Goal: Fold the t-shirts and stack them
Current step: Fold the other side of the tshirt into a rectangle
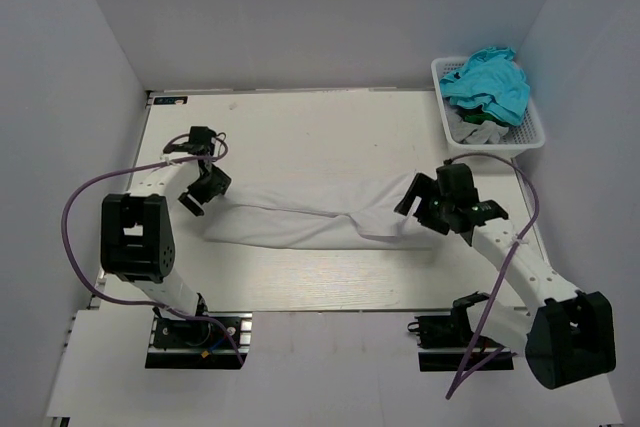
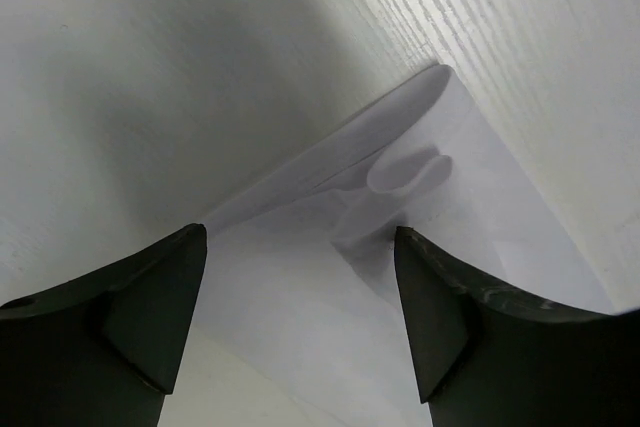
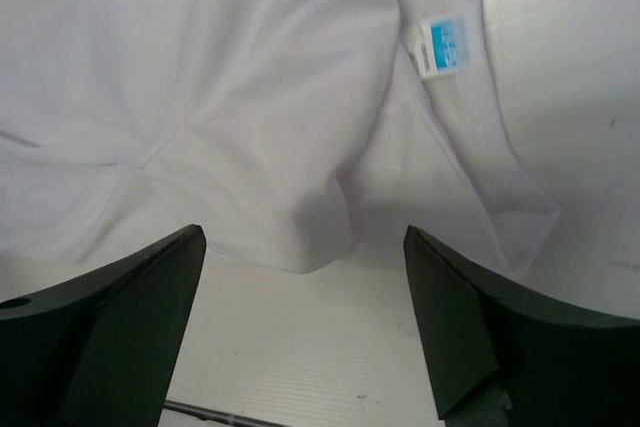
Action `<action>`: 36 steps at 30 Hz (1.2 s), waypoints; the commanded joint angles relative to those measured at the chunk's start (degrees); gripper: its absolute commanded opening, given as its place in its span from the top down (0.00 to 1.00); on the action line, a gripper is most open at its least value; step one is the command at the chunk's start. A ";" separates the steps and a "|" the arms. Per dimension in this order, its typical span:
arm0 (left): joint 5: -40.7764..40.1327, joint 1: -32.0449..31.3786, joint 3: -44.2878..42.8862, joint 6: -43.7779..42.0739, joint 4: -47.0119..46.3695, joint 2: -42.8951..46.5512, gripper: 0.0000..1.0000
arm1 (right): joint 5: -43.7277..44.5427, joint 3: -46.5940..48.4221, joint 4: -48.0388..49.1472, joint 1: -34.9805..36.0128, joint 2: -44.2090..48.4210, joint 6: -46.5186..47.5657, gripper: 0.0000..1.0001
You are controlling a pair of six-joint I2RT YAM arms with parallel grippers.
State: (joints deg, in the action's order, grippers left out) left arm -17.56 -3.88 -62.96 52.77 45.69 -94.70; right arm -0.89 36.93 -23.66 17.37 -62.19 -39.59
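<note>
A plain white t-shirt point(image 1: 300, 215) lies as a long, narrow folded band across the middle of the table. My left gripper point(image 1: 200, 190) is open at its left end, jaws wide over the folded corner point(image 2: 400, 177). My right gripper point(image 1: 440, 209) is open at its right end, holding nothing. The right wrist view shows the wrinkled white cloth point(image 3: 250, 97) with its small blue neck label point(image 3: 445, 44) just ahead of the jaws. A teal t-shirt point(image 1: 487, 82) and a grey one point(image 1: 476, 127) lie in the white mesh basket point(image 1: 535, 132).
The basket stands at the table's far right corner. White walls enclose the table on the left, back and right. Purple cables loop from both arms. Bare white tabletop point(image 1: 300, 137) lies behind the shirt and in front of it.
</note>
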 commanded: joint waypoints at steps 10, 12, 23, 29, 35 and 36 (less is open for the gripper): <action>11.74 -1.04 -9.48 -5.21 -7.59 6.37 0.00 | -6.92 9.39 7.81 0.12 -2.58 6.82 0.10; 17.18 -1.04 -8.77 -5.22 -10.96 5.23 0.00 | -8.25 9.30 9.94 0.30 -4.60 5.41 0.10; 13.81 -4.21 -1.13 -5.85 -10.80 -1.92 0.00 | -12.39 11.25 16.98 2.23 -18.32 2.51 0.10; 6.05 -2.90 12.14 -4.61 -11.33 6.28 0.00 | -6.77 5.79 12.85 2.06 -18.31 3.82 0.10; 3.76 -2.89 12.07 -3.55 -9.13 4.34 0.00 | -5.44 3.50 12.32 1.97 -21.30 4.96 0.10; 3.76 -3.58 11.55 -3.03 -8.61 3.82 0.00 | -5.70 3.76 12.24 1.97 -21.82 5.40 0.10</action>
State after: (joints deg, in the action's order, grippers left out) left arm -11.11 -6.98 -51.09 48.60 35.55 -89.93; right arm -7.79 40.32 -11.20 19.51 -82.67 -35.57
